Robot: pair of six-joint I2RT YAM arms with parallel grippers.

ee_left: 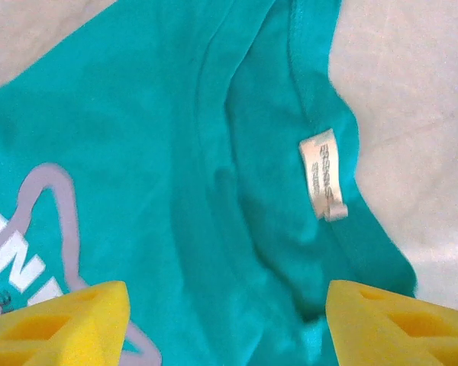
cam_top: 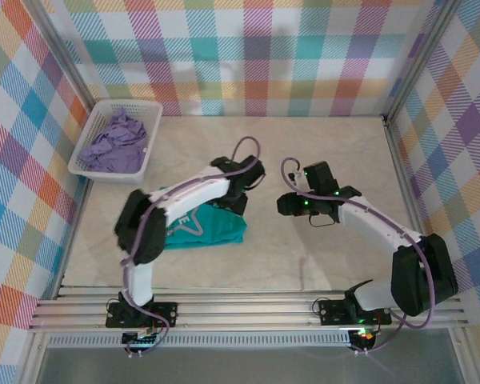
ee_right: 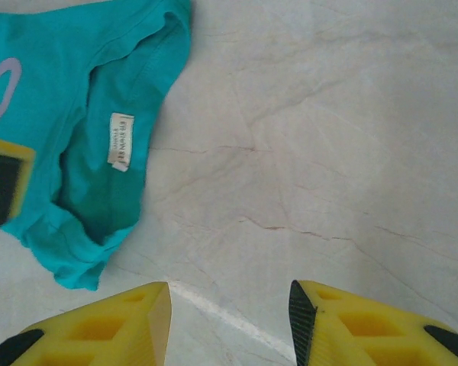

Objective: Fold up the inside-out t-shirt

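Teal-green short-sleeved cotton t-shirt (cam_top: 216, 230), lying bunched on the pale beige veined tabletop (cam_top: 328, 152), left of centre and partly under the left arm.

Neck opening faces up, with a small yellowish sewn-in tag (ee_left: 323, 175) inside the collar; a lavender-and-white print (ee_left: 53, 229) shows on the cloth beside it. Left gripper (ee_left: 225, 324): yellow fingers spread wide over the neck area, nothing between them; whether they touch the cloth cannot be told. Right gripper (ee_right: 229, 320): fingers parted over bare table, just right of the shirt's collar edge. White plastic lattice basket (cam_top: 104, 174) at the far left corner, well apart, holding a crumpled pale lavender-purple garment (cam_top: 116, 140).
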